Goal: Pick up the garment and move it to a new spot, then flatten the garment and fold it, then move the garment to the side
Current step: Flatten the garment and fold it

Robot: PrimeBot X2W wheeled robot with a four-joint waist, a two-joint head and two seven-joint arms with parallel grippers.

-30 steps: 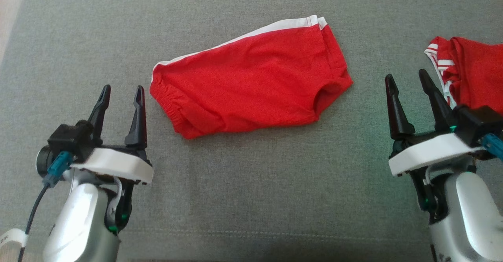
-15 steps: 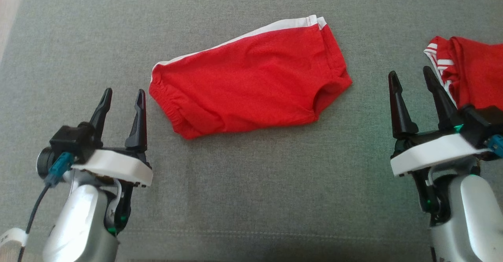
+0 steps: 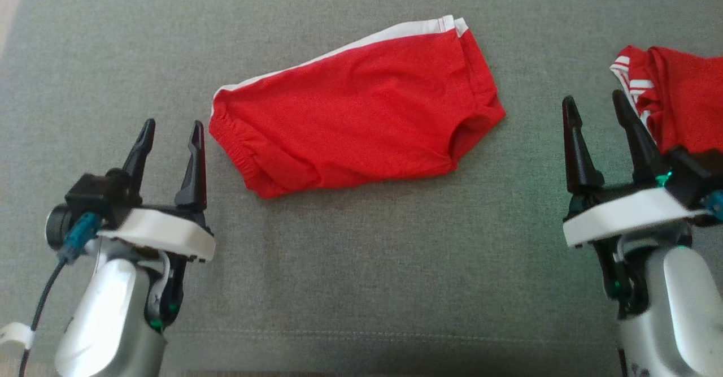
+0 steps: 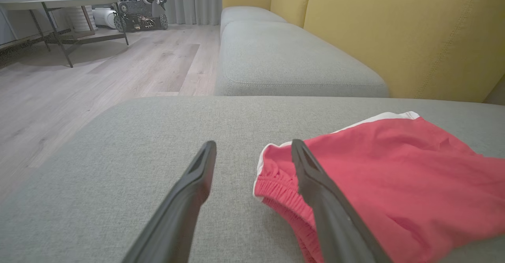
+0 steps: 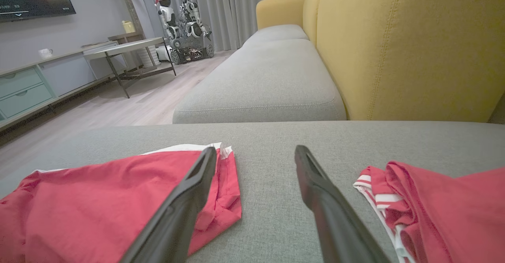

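— Red shorts (image 3: 361,117)?
— Doubled over, lying mid-seat on the grey sofa cushion (image 3: 361,286), between left fingers (image 3: 194,168) and right fingers (image 3: 575,151); both pairs spread, holding nothing.
— Stage?
— Could fit either the pickup or the last shift aside.
— Good grasp?
— Pinch waistband end and leg end at once, lift level, keep layers aligned, stay clear of the striped red garment (image 3: 683,100) at right.
— Room?
— Yellow backrest (image 5: 394,50) behind, wooden floor (image 4: 118,69) beyond, table (image 4: 59,0) further off.

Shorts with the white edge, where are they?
In the head view the shorts lie on the grey cushion, between the left gripper and right gripper; another red garment sits far right.
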